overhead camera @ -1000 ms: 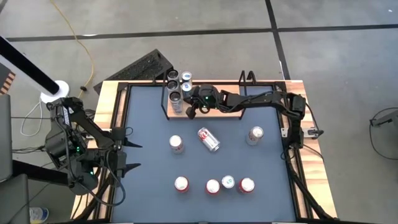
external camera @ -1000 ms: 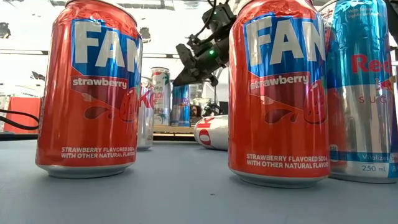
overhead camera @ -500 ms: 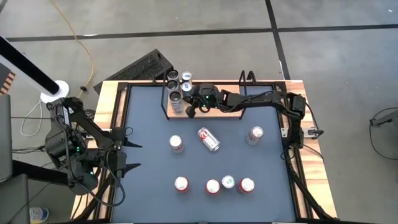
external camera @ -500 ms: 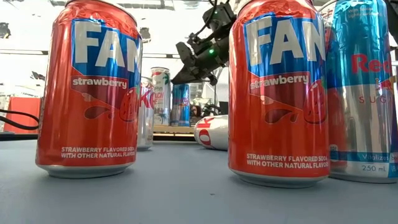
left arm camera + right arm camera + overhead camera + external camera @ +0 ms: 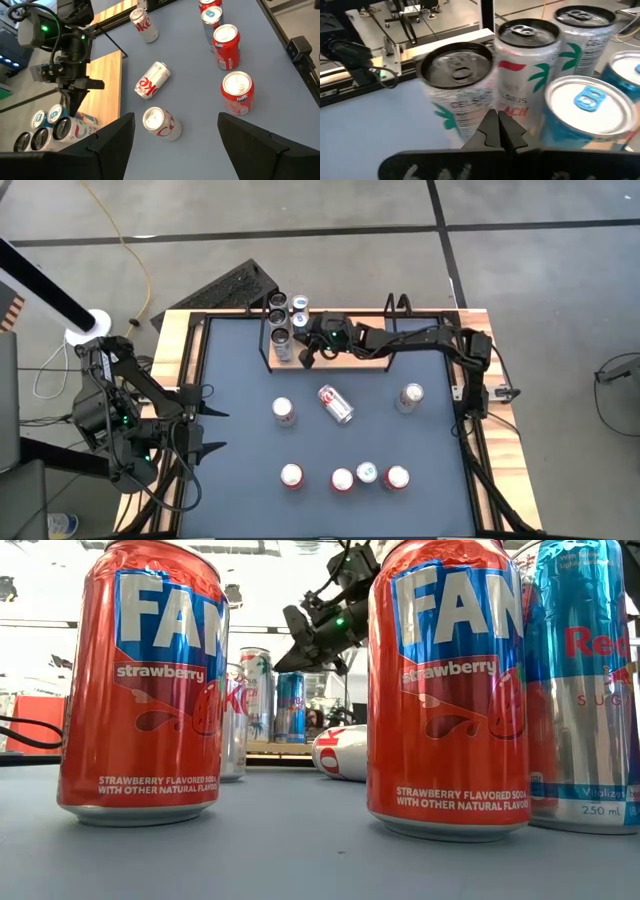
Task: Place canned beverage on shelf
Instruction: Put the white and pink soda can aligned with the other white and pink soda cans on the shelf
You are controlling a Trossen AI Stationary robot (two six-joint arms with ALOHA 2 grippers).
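The right gripper (image 5: 306, 358) hovers just beside the five cans (image 5: 283, 320) grouped at one end of the small light-wood shelf (image 5: 370, 365) with black rod uprights, jaws together and empty. That grouping leaves the remainder of the shelf board free. The nearest candidate, a silver-and-red can lying on its side (image 5: 336, 404), rests on the dark blue tabletop (image 5: 240, 380) near the shelf. The left gripper (image 5: 200, 430), jaws partly apart and empty, waits well apart from the shelf.

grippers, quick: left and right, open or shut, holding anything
Left gripper: open, holding nothing, parked at the table's left edge.
Right gripper: shut, holding nothing, beside the cans on the shelf.
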